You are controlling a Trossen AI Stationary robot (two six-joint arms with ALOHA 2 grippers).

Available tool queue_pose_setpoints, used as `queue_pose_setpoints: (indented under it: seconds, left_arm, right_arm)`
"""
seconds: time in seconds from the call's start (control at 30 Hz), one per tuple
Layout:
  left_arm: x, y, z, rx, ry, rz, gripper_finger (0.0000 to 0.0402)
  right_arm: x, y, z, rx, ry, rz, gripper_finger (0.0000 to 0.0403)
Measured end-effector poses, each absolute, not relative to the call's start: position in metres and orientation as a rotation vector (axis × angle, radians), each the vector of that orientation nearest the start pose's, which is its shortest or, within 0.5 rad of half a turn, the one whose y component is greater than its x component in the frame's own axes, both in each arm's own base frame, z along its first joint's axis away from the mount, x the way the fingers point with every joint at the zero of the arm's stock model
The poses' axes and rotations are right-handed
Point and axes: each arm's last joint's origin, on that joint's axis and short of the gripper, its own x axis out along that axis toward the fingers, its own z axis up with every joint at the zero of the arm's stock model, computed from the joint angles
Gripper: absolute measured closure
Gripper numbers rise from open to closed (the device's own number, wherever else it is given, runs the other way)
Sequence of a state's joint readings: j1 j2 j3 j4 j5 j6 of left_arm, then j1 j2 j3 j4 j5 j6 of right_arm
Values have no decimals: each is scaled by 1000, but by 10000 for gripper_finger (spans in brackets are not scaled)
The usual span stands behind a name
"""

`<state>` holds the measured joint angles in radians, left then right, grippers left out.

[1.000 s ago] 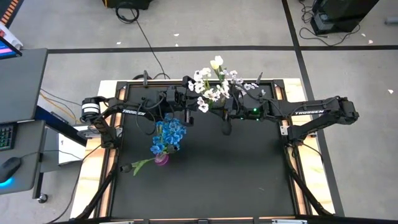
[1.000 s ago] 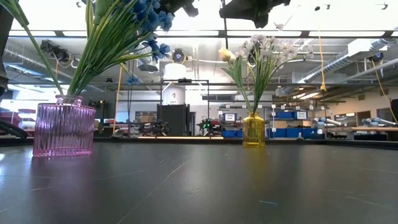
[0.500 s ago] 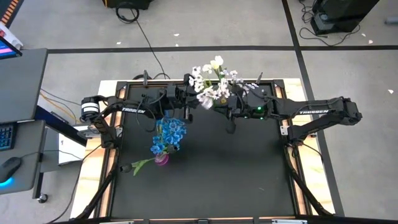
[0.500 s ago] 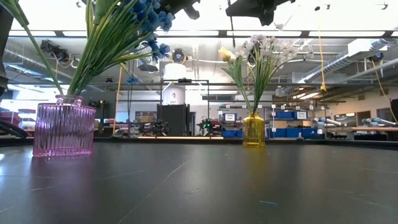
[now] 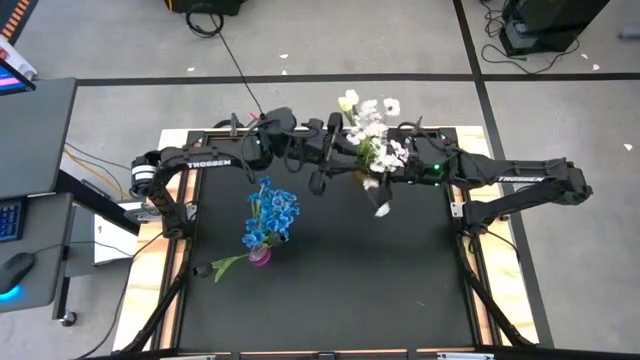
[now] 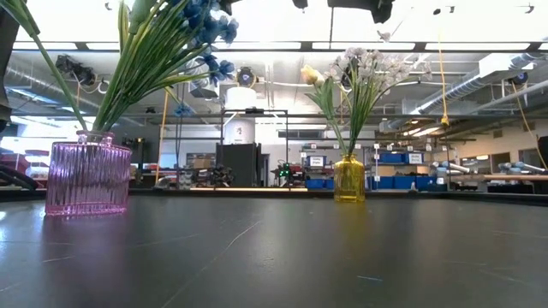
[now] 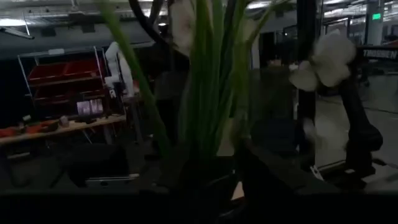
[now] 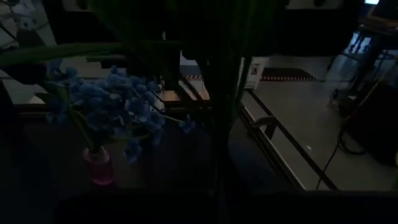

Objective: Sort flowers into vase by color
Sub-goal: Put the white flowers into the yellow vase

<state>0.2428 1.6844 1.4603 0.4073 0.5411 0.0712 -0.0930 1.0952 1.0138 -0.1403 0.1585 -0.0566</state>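
Blue flowers (image 5: 271, 217): in pink vase (image 6: 88, 178), left half of table (image 5: 330, 290).
White flowers (image 5: 372, 138): in yellow vase (image 6: 348, 178), at the far edge; stems upright.
Left end effector (image 5: 318, 182): high, just left of the white bunch; gap unclear.
Right end effector (image 5: 378, 208): high, just right of it; flower stems between fingers.
Views: low view shows both vases; overhead hides yellow one.
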Motion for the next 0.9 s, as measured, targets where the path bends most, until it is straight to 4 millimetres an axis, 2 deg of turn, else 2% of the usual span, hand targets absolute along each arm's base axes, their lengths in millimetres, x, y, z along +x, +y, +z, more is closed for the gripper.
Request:
queue_pose_setpoints:
  seconds: [0.2,0.6,0.73,0.9]
  left_arm:
    - [383,88,393,146,-180,-266,240]
    - [376,118,391,143,-155,-189,238]
    - [377,113,389,131,-131,-203,238]
    - [382,96,389,166,-136,-239,238]
  right_arm:
    - [228,-28,359,-55,259,-252,390]
    - [205,-33,368,-49,258,-296,390]
    - [202,-40,369,-39,250,-313,390]
    - [209,-48,364,-4,267,-294,390]
